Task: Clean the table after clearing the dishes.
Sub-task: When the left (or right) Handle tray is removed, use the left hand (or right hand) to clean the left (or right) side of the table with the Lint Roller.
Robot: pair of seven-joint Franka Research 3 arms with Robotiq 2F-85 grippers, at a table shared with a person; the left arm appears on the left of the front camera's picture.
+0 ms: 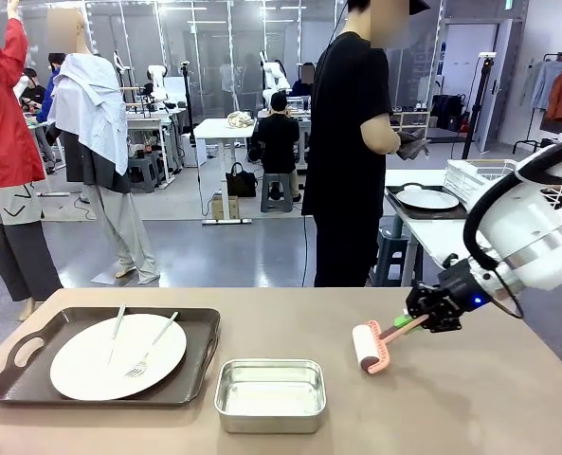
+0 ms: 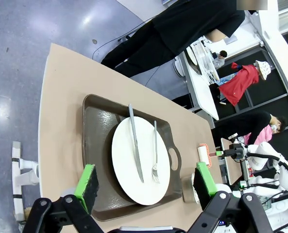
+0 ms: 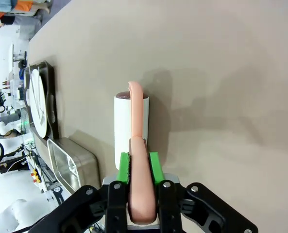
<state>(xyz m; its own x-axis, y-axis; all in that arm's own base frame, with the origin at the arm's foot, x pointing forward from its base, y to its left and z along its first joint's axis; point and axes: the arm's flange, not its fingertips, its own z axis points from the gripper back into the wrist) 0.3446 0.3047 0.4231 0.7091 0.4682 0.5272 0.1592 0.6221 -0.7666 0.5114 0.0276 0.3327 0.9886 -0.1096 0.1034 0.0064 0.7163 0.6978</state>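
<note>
On the table (image 1: pixel 290 313) the lint roller (image 1: pixel 369 347) rests, its pink handle clamped tight in the right gripper (image 1: pixel 419 322). The left gripper (image 2: pixel 146 183) hangs wide apart (holding nothing) facing the plate (image 1: pixel 117 355) on its tray (image 1: pixel 200 327). A person (image 1: pixel 347 142) stands beyond.

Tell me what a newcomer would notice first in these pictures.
First, the right gripper shut on a pink-handled lint roller, its white roll on the table at the right. Then the white plate with knife and fork on a dark tray at the left, a steel pan between them.
</note>
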